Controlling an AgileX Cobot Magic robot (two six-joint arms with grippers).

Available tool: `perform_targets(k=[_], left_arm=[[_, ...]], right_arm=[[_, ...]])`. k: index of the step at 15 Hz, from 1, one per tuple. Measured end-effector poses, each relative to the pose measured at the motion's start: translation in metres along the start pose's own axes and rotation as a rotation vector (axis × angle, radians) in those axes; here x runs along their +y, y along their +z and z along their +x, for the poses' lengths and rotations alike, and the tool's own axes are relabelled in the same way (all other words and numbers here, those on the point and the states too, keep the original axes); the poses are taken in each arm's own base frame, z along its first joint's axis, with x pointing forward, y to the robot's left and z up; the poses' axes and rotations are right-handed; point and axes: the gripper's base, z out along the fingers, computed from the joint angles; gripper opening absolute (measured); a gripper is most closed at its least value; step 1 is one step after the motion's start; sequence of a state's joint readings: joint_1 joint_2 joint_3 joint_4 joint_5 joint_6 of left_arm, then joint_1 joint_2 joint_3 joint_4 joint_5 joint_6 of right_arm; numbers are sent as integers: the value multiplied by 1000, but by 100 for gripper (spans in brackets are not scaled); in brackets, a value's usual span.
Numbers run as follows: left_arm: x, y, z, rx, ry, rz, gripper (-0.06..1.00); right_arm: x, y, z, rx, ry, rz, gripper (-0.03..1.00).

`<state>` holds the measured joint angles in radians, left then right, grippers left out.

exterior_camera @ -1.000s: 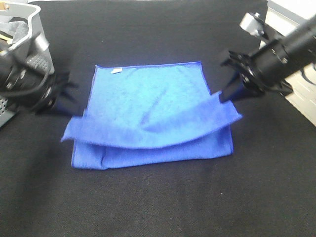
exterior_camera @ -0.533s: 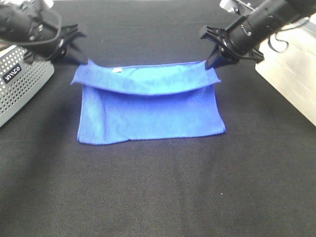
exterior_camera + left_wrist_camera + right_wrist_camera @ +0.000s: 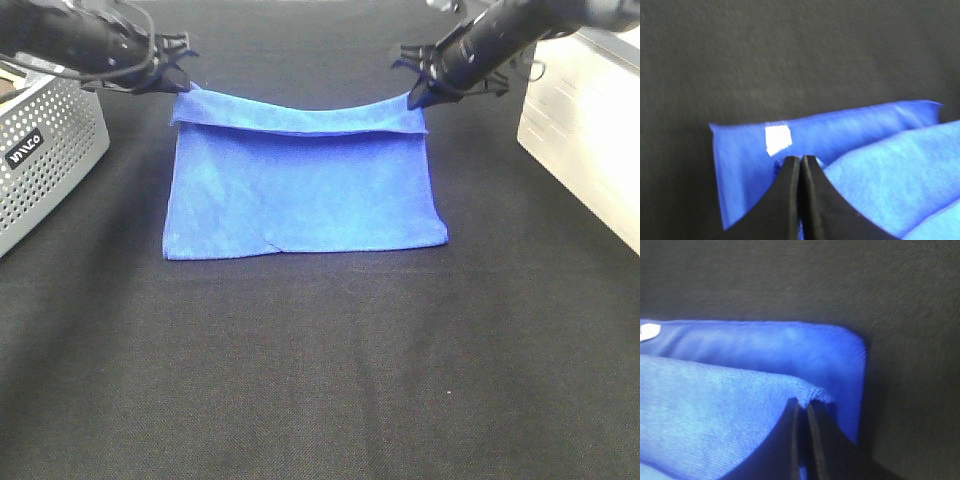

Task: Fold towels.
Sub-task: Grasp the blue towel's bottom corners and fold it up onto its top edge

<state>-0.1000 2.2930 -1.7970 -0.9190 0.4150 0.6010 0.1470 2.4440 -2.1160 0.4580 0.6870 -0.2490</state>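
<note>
The royal-blue towel (image 3: pixel 300 190) lies doubled over on the black table, its folded-over layer reaching the far edge. My left gripper (image 3: pixel 183 82) is shut on the far left corner of that top layer, and my right gripper (image 3: pixel 416 98) is shut on the far right corner. Between them the held edge sags a little. In the left wrist view the shut gripper (image 3: pixel 801 161) pinches the towel (image 3: pixel 875 165) beside its white tag (image 3: pixel 777 140). In the right wrist view the shut gripper (image 3: pixel 803 407) nips the upper layer's corner over the lower layer of the towel (image 3: pixel 765 347).
A perforated grey basket (image 3: pixel 45 160) stands at the left edge of the table. A white box-like surface (image 3: pixel 585 130) sits at the right edge. Black cloth (image 3: pixel 320 370) covers the table all around the towel.
Both grippers have carried the towel's near edge up and over toward the far edge, so the towel has gone from half-lifted to folded in two. Both arms now reach farther back.
</note>
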Motion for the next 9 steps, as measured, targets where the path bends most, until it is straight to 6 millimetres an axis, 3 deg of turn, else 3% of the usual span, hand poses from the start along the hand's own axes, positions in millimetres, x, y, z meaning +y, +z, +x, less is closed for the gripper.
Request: perform_targets(k=[2,3,6,8,9], left_arm=[[9,22,3,-2,9,0,2],[12,31,5,-1,10,0,9],[14,35,7,7,15,2,62],[10,34,13,82,33,42,76],[7,32,16,124,47,66,77]], right_arm=[[-8,19,6,-14,3,19,0],[-11,26,9,-22,7,27,3],[-15,33,13,-23,10,35,53],[-9,23,16,70,-5,12,69],[-5,14,15,112,-16,-1,72]])
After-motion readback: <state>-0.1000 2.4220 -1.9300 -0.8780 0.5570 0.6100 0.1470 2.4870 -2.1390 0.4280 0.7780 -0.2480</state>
